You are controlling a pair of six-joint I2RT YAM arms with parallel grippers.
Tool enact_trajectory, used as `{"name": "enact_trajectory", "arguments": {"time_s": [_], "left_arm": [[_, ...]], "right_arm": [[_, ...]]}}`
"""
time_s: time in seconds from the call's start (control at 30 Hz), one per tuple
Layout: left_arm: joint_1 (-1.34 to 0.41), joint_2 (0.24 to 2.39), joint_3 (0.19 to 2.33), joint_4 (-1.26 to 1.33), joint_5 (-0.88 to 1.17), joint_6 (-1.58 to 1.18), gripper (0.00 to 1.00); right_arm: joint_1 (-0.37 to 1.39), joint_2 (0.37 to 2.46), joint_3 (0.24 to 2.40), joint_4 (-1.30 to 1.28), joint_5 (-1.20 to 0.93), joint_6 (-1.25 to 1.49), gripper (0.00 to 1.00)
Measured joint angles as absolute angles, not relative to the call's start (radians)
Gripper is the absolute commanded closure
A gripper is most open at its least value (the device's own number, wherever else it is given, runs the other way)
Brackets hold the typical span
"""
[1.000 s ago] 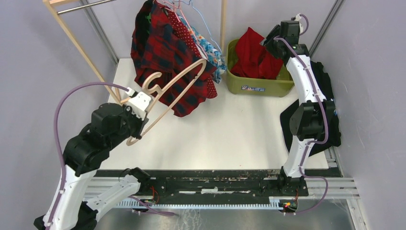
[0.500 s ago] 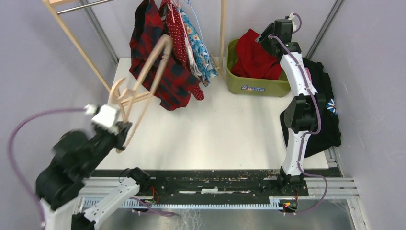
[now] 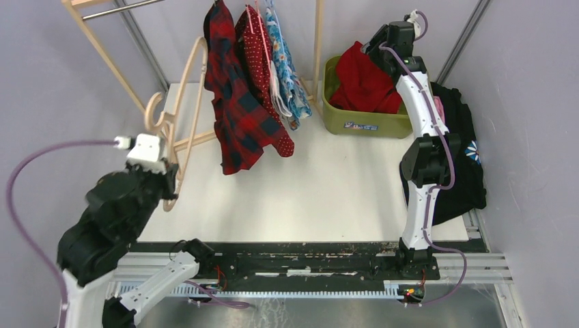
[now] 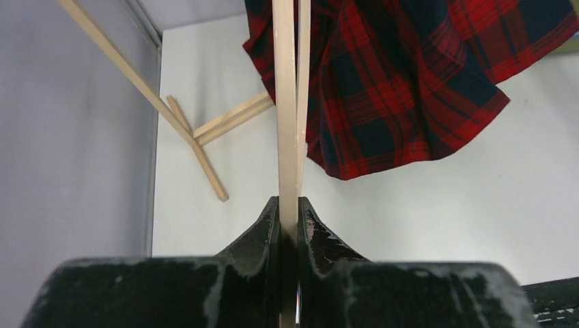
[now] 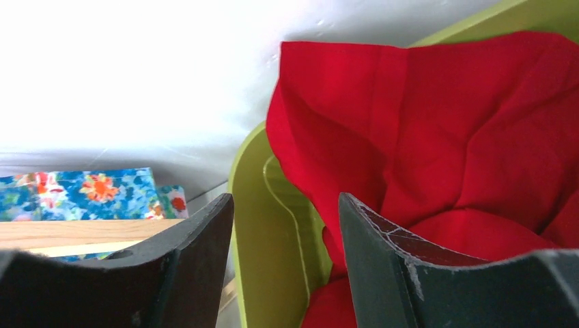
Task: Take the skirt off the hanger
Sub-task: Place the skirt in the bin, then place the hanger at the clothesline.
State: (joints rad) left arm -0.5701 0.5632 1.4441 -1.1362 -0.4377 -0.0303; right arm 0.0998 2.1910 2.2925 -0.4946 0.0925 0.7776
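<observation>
Already bare, the wooden hanger (image 4: 285, 102) stands upright in my left gripper (image 4: 288, 208), its flat bar pinched tight between jaws drawn almost together. No cloth hangs on it. Out past those jaws and to their left runs a slanted leg of the wooden rack (image 4: 136, 85). Just right of the hanger, beyond my fingertips, a red-and-navy plaid garment (image 3: 235, 116) hangs from the rack, with a red dotted piece (image 3: 256, 48) and a blue floral one (image 3: 283, 68) beside it.

Further right, my right gripper (image 5: 285, 205) hovers with its jaws standing apart and nothing between them. Directly ahead of and below them lies the red skirt (image 3: 362, 82), bunched inside the green bin (image 3: 341, 116). To the right of that arm a pile of black cloth lies at the table's edge.

By my reading, the main work is done: the skirt is off the hanger and in the bin, well apart from my left jaws. What appears to remain is small: putting the empty hanger somewhere and drawing both arms back.

For writing, one printed label (image 3: 360, 126) sits on the bin's front wall, below my right jaws, with dark and pale marks too small to read. I see no other brand or lettering.
</observation>
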Motion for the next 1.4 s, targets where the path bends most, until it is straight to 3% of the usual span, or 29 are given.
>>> {"name": "enact_trajectory", "arguments": {"time_s": [0.2, 0.4, 0.57, 0.77, 1.4], "left_arm": [[-0.585, 0.783, 1.478, -1.118, -0.537, -0.042, 0.97], [-0.573, 1.041, 1.704, -1.060, -0.612, -0.016, 0.97], [-0.369, 1.207, 1.803, -0.995, -0.505, 0.001, 0.97], [-0.156, 1.296, 1.805, -0.978, -0.379, 0.001, 0.97], [0.027, 1.469, 1.780, -0.578, -0.161, -0.019, 0.97]], "right_arm": [[0.103, 2.194, 2.335, -0.473, 0.089, 0.783, 0.37], [0.108, 2.199, 2.335, -0.450, 0.085, 0.817, 0.37], [0.113, 2.210, 2.335, -0.437, 0.079, 0.833, 0.37], [0.116, 2.222, 2.336, -0.423, 0.070, 0.838, 0.38], [0.102, 2.242, 2.337, -0.400, 0.012, 0.879, 0.40]]}}
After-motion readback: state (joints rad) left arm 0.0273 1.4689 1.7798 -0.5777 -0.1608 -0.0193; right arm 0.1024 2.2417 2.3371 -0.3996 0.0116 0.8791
